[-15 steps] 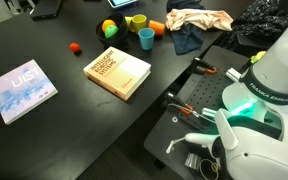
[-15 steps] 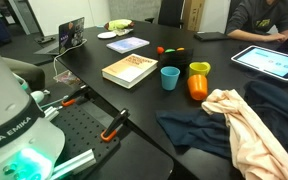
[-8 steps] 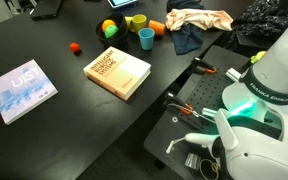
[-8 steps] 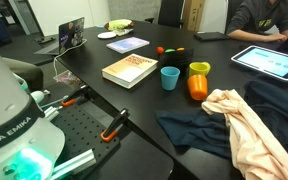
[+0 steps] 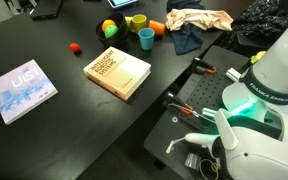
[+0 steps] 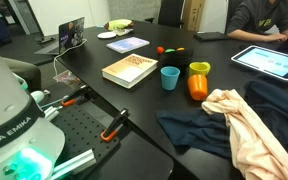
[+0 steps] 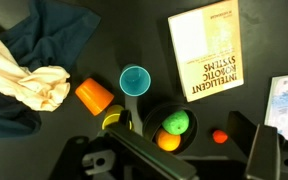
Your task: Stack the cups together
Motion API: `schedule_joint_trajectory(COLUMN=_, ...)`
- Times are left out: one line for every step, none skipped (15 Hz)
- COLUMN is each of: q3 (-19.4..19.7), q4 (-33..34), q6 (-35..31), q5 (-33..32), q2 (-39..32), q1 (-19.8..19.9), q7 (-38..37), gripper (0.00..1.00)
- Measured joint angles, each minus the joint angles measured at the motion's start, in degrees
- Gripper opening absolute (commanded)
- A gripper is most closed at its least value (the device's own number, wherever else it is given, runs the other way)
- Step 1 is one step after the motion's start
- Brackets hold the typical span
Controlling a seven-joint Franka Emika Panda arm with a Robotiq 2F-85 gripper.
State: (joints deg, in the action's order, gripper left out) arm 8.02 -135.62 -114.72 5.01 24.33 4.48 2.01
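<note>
Three cups stand close together on the black table. The teal-blue cup (image 5: pixel 146 38) (image 6: pixel 170 77) (image 7: pixel 135 80) is upright. The orange cup (image 5: pixel 157 27) (image 6: pixel 197 86) (image 7: pixel 94 96) lies on its side. The yellow-green cup (image 5: pixel 136 21) (image 6: pixel 199 69) (image 7: pixel 114 121) is upright and partly hidden in the wrist view. My gripper (image 7: pixel 174 165) hangs high above them, open and empty, with its dark fingers at the bottom of the wrist view. It does not show in either exterior view.
A tan book (image 5: pixel 117 72) (image 6: pixel 130 69) (image 7: pixel 209 50) lies near the cups. A black bowl with a green and an orange ball (image 5: pixel 109 28) (image 7: pixel 172 128), a small red ball (image 5: pixel 75 47) (image 6: pixel 161 50) (image 7: pixel 220 137), a blue book (image 5: pixel 22 88) and crumpled cloths (image 5: pixel 199 20) (image 6: pixel 244 120) lie around. A person sits by a tablet (image 6: pixel 269 62).
</note>
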Motion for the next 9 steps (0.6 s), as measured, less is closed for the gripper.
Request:
schedule_joint_trajectory(q3=0.0, q4=-1.3, q6=-1.4, q5=-0.3, q2=-0.2, q1=0.1, q7=0.5, gripper=1.0)
schedule_joint_trajectory(q3=0.0, q4=-2.5, q6=-2.7, q5=-0.5, q2=-0.5, q1=0.2, q7=1.1, gripper=1.0)
schedule_joint_trajectory(q3=0.1, q4=-3.6, q6=-3.9, q5=-0.6, q2=-0.8, q1=0.2, q7=1.7, gripper=1.0)
schedule_joint_trajectory(q3=0.1, q4=-4.5, q6=-5.0, q5=-0.7, q2=-1.2, q1=0.3, q7=2.2, gripper=1.0)
schedule_joint_trajectory(q3=0.1, q4=-5.3, q6=-6.2, q5=-0.8, q2=-1.8, q1=0.3, q7=2.8, gripper=1.0)
schedule_joint_trajectory(q3=0.2, q4=-6.0, q6=-7.2, q5=-0.8, q2=-2.5, q1=0.3, q7=3.5, gripper=1.0)
schedule_joint_trajectory(q3=0.3, q4=-6.5, q6=-8.2, q5=-0.8, q2=-3.3, q1=0.3, q7=4.2, gripper=1.0)
schedule_joint_trajectory(q3=0.4, q4=-7.0, q6=-9.2, q5=-0.8, q2=-4.3, q1=0.3, q7=4.9, gripper=1.0)
schedule_joint_trajectory(q3=0.5, q4=-7.4, q6=-10.2, q5=-0.8, q2=-5.4, q1=0.3, q7=5.6, gripper=1.0)
